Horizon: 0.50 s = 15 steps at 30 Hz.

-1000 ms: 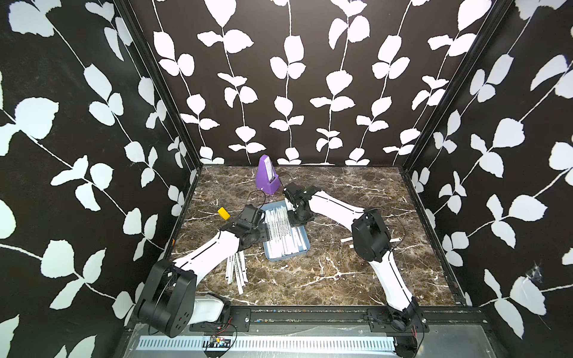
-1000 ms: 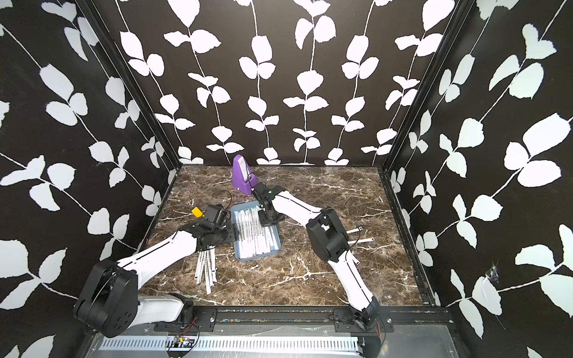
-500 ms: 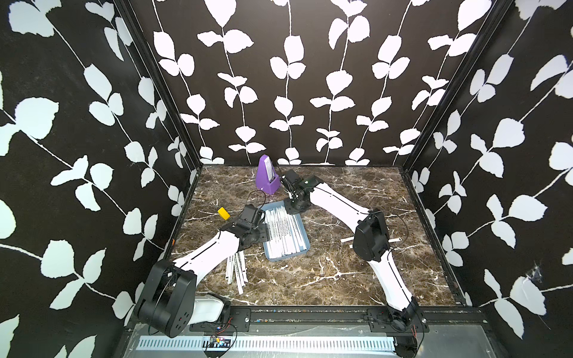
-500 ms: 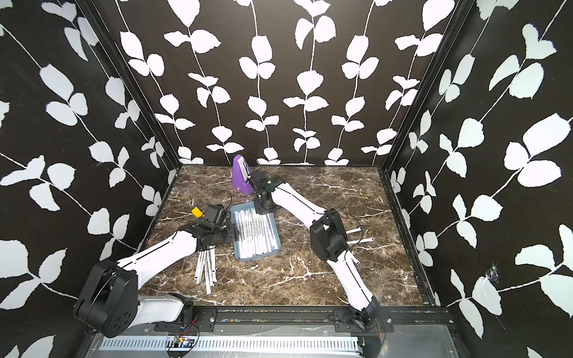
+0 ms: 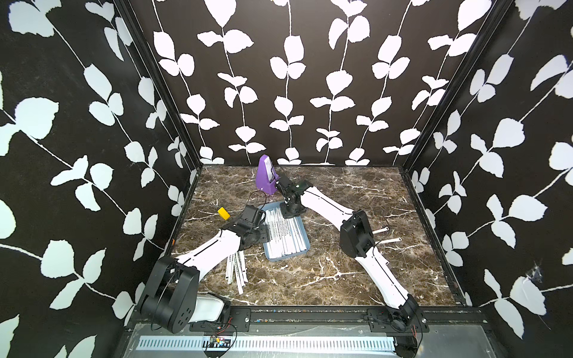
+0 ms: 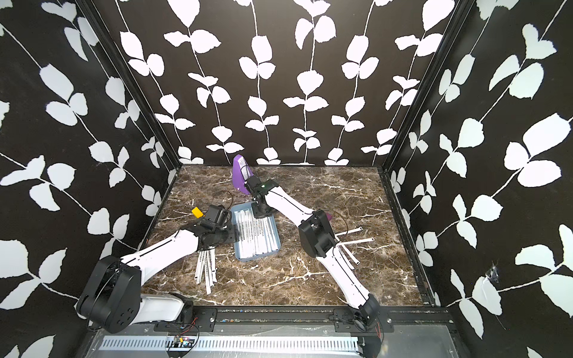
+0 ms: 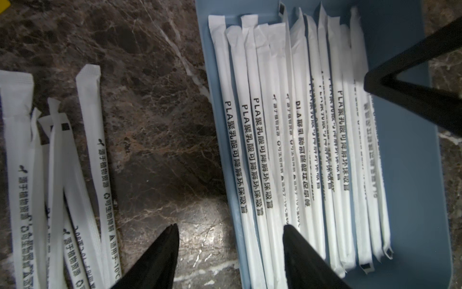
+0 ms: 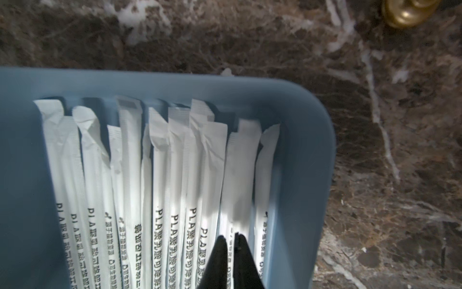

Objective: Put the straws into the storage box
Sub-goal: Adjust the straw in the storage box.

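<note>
As I scan from the left, loose straws fan across the counter just beside the storage box, their wrappers printed with a leaf mark and Chinese characters. The left end effector hangs partly open and empty, straddling the box's rim. Inside, packed straws lie side by side, reading "PLA" and then Chinese text. Over their far end, the right end effector is pinched shut; whether it grips a wrapper I cannot tell. Stray straws lie well to the right.

My brown marble table carries a blue tray, loose straws either side, a purple metronome and a yellow block.
</note>
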Motion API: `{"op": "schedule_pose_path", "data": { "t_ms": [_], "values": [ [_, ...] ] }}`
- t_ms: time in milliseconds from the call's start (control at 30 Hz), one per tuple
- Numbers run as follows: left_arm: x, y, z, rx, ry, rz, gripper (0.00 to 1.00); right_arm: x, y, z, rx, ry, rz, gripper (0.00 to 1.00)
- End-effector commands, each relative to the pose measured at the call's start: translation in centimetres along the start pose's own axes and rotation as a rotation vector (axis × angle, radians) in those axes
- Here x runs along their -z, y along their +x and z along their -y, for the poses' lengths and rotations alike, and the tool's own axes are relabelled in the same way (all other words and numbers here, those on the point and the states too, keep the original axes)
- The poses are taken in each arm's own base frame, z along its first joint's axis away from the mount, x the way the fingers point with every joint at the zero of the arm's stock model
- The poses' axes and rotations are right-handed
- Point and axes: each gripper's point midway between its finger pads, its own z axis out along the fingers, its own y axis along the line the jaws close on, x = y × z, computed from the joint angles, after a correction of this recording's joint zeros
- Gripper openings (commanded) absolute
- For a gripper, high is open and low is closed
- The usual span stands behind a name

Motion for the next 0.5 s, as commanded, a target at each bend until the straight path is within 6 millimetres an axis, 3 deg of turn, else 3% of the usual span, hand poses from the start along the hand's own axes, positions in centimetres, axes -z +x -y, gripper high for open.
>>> {"op": "schedule_pose_path", "data": {
  "t_ms": [0, 133, 200, 300, 367, 467],
  "values": [
    [0.4, -1.0, 0.2, -0.006, 0.011, 0.026, 0.68, 0.1, 0.2, 0.4, -0.003, 0.004, -0.003, 0.08],
    [0.9, -1.3, -0.2, -0.003, -0.004, 0.034, 0.68, 1.0, -0.2, 0.1, -0.010, -0.015, 0.012, 0.09],
    [1.9, -1.6, -1.2, -0.006, -0.044, 0.042, 0.67, 2.8, -0.9, -0.3, -0.013, -0.041, 0.037, 0.12],
    [3.7, -0.9, -4.4, 0.040, -0.130, -0.003, 0.64, 6.8, -1.7, -1.4, -0.011, -0.111, 0.091, 0.19],
    [4.6, 0.4, -6.5, 0.095, -0.169, -0.044, 0.59, 8.8, -1.2, -2.0, -0.005, -0.149, 0.113, 0.22],
    [5.2, 2.0, -7.8, 0.127, -0.192, -0.078, 0.49, 9.5, 1.1, -2.7, 0.004, -0.191, 0.102, 0.23]
  ]
}}
